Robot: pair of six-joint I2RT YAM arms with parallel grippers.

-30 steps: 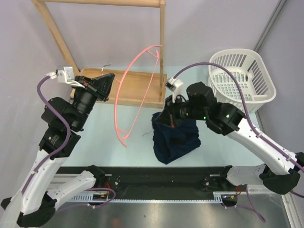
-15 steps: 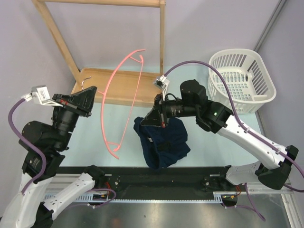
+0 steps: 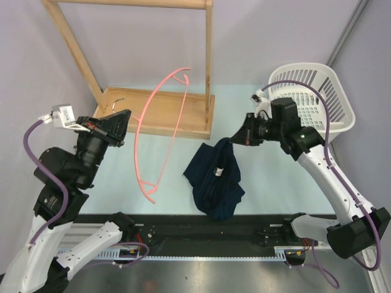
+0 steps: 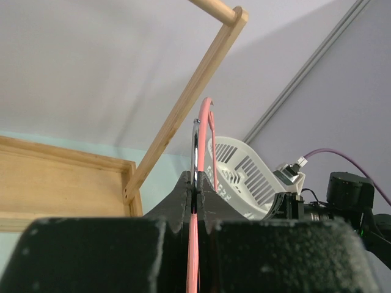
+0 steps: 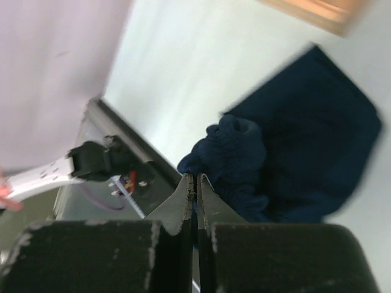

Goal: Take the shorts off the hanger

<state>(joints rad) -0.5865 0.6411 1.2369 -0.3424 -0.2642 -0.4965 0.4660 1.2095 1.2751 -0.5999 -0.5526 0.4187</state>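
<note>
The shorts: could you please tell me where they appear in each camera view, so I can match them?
Top external: the shorts lie at lower centre.
Left wrist: not in it.
Right wrist: they fill the right half.
Shared landmark: the wooden rack, at left wrist's lower left and right wrist's top right.

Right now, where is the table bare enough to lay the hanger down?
One bare patch of table lies between the shorts and the right arm, nearer than the basket. Another lies left of the shorts, beneath the hanger in the left gripper. The far-left side is crowded by the rack base.
</note>
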